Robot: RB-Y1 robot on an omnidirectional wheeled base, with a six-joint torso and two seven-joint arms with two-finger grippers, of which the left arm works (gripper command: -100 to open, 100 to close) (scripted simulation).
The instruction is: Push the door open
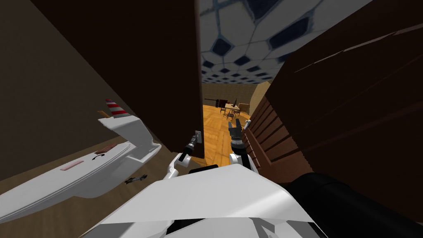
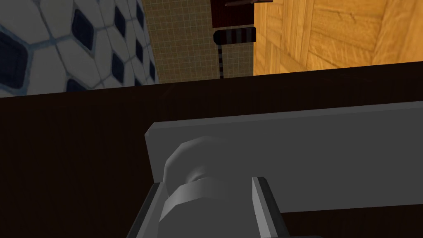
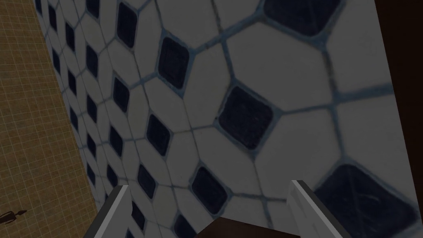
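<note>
The left gripper (image 2: pixel 208 186) is clamping its two grey fingers (image 2: pixel 261 200) against the sides of a rounded grey door knob (image 2: pixel 188 165). The knob is sitting on a flat grey plate (image 2: pixel 310 153) near the free edge of the dark brown door (image 1: pixel 157 62). That grip is probably giving the arm firm purchase, so that a forward shove carries into the panel rather than sliding off. The door is standing partly open just ahead and left of the robot, and the gap is showing wood floor (image 1: pixel 215 136) and a distant table (image 1: pixel 231 107). The right gripper (image 1: pixel 235 125) is hanging in that gap beside a dark panelled surface (image 1: pixel 351 103), jaws apart and empty, seemingly held clear of the swing.
</note>
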